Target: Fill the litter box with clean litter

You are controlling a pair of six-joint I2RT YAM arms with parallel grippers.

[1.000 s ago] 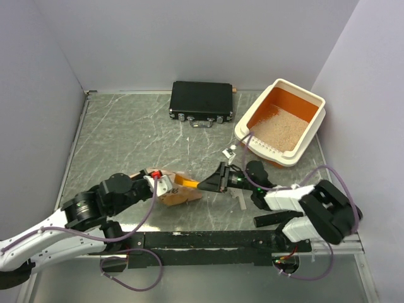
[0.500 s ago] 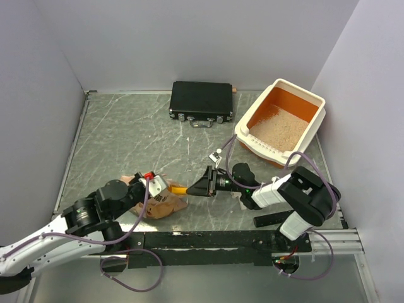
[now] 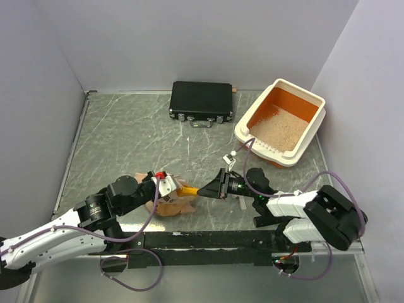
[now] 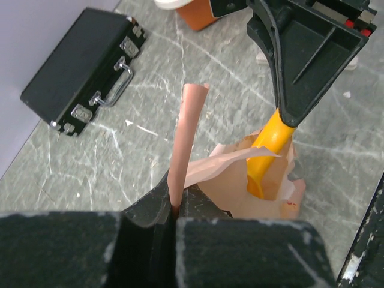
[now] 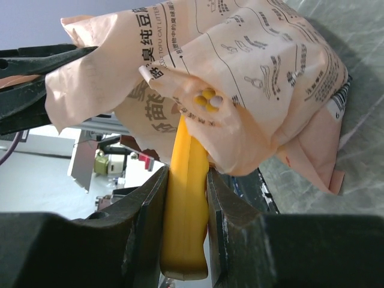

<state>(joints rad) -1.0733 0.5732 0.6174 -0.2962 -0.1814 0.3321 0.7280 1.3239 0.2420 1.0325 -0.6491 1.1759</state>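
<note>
The litter box (image 3: 303, 90) stands at the back right, its orange floor partly covered by clean litter (image 3: 281, 129). Near the front, a crumpled paper bag (image 3: 169, 203) lies on the table. My left gripper (image 3: 165, 187) is shut on the bag's upper edge (image 4: 187, 132) and holds the mouth up. My right gripper (image 3: 207, 188) is shut on the handle of a yellow scoop (image 3: 188, 188). The scoop (image 4: 267, 150) reaches into the bag's mouth, and its bowl is hidden inside. In the right wrist view the handle (image 5: 187, 198) sits between the jaws, under the printed bag (image 5: 252, 72).
A flat black case (image 3: 202, 101) lies at the back centre, also visible in the left wrist view as the case (image 4: 78, 66). Grey walls close in the table on three sides. A black rail (image 3: 202, 241) runs along the near edge.
Both grippers, with the bag and scoop, shifted left and then back right a little. The scoop stays in the bag's mouth and both grips are unchanged.
</note>
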